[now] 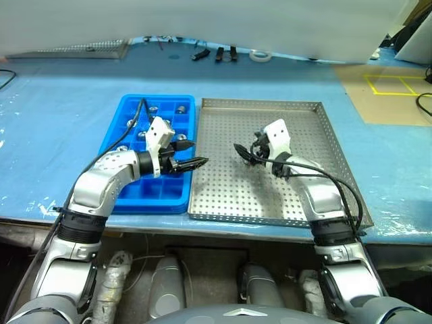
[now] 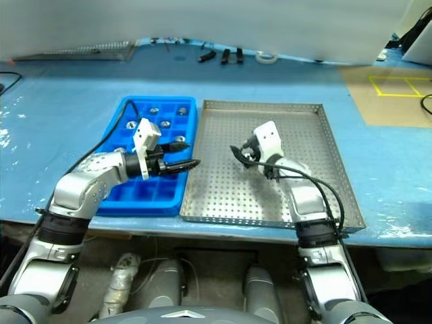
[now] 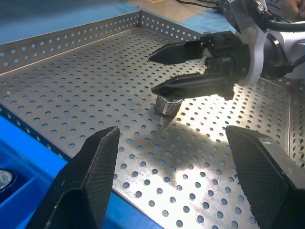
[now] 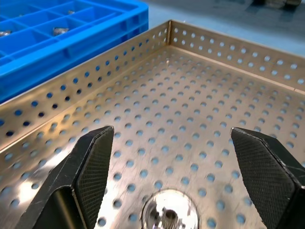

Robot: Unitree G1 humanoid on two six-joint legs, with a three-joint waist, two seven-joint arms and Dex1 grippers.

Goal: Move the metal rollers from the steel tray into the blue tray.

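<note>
Your robot's arms are brushed silver-grey shells with black ribbed bands at the joints. Each wrist carries a white block-shaped housing, and a thin black cable loops from it back along the forearm. Your left claw (image 1: 191, 154) and right claw (image 1: 244, 154) each end in two black, tapered fingers (image 4: 90, 167) with finely cross-hatched inner pads.

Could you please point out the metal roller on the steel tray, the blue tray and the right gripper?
metal roller (image 3: 167, 104): left wrist view, its ribbed side.
blue tray (image 1: 121, 111): left eye view, its left rim.
right gripper (image 3: 158, 71): left wrist view, midway between its fingertips.
</note>
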